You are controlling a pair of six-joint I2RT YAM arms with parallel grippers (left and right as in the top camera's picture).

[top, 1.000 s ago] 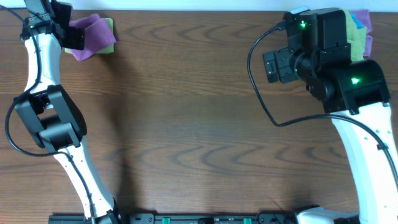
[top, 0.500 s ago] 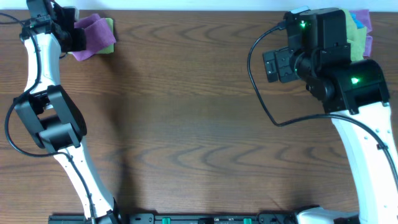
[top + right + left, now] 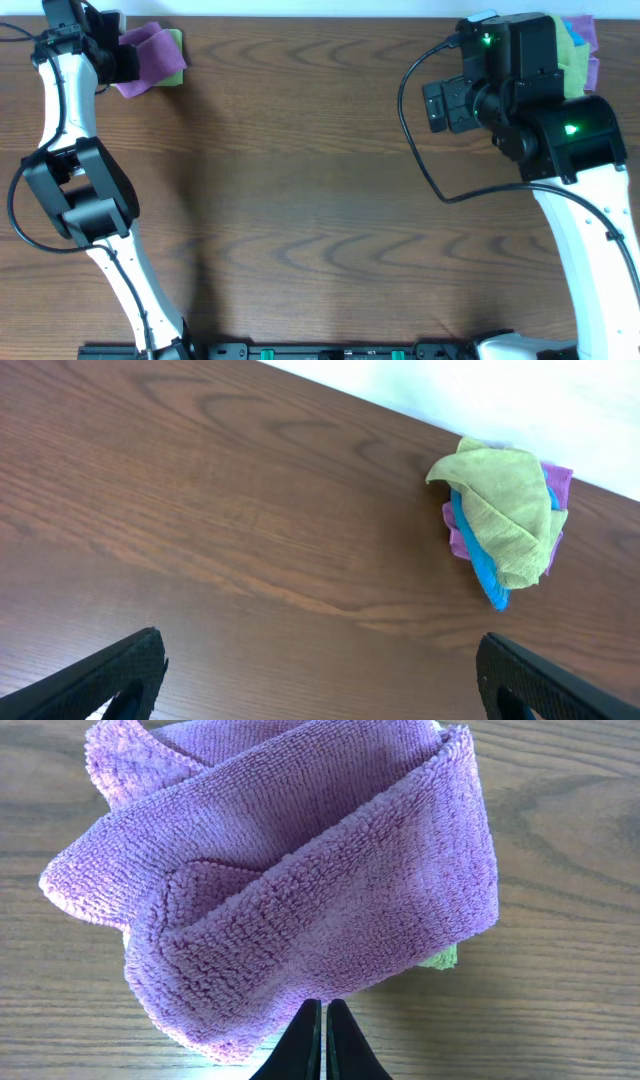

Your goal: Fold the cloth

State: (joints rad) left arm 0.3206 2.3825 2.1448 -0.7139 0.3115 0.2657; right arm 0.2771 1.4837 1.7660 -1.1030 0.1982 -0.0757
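We see left gripper (image 3: 322, 1008) pinched shut, tips above purple cloth (image 3: 290, 880) at its left edge, right gripper (image 3: 320, 643) wide open, empty, purple cloth bunched far left, lying left-to-right

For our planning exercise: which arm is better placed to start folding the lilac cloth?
Left. The left gripper is closed at the near edge of the cloth, while the right gripper hangs open over the table on the opposite side.

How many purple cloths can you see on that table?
2. One purple cloth lies bunched at the far left, on a green cloth. The other purple cloth peeks from the pile at the far right. More may be hidden in it.
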